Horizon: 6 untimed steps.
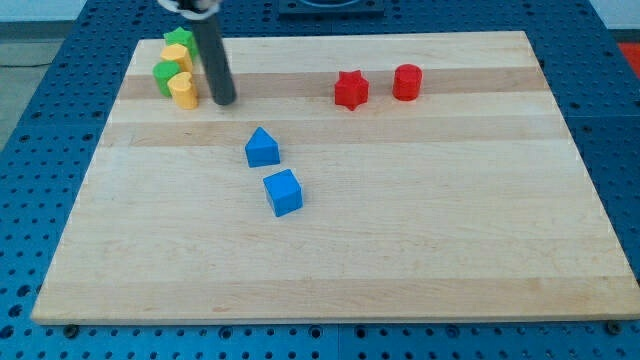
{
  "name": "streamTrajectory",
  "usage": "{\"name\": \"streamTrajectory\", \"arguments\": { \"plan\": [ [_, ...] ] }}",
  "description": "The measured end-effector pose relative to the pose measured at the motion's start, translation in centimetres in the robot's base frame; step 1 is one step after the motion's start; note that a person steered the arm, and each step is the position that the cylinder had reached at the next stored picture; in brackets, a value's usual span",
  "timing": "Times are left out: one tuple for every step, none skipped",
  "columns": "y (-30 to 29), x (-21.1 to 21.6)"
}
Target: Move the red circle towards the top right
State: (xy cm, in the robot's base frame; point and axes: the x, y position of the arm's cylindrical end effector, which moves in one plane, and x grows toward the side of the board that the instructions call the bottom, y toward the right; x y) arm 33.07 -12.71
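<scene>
The red circle (407, 81), a short cylinder, stands near the view's top, right of centre. A red star (351, 89) sits just to its left, a small gap between them. My tip (224, 101) rests on the board far to the left of both red blocks, just right of a cluster of green and yellow blocks. The rod rises from the tip up out of the view's top.
The cluster at the top left holds a green star (179, 39), a yellow block (177, 55), a green block (164, 76) and a yellow heart-like block (184, 90). A blue triangular block (262, 147) and a blue cube (283, 192) lie near the middle. The wooden board (450, 250) lies on a blue table.
</scene>
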Motion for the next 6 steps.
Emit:
{"name": "streamTrajectory", "arguments": {
  "plan": [
    [7.2,2.2],
    [12.7,2.9],
    [18.1,1.5],
    [22.0,-2.1],
    [23.8,-4.3],
    [27.1,-4.9]
  ]
}}
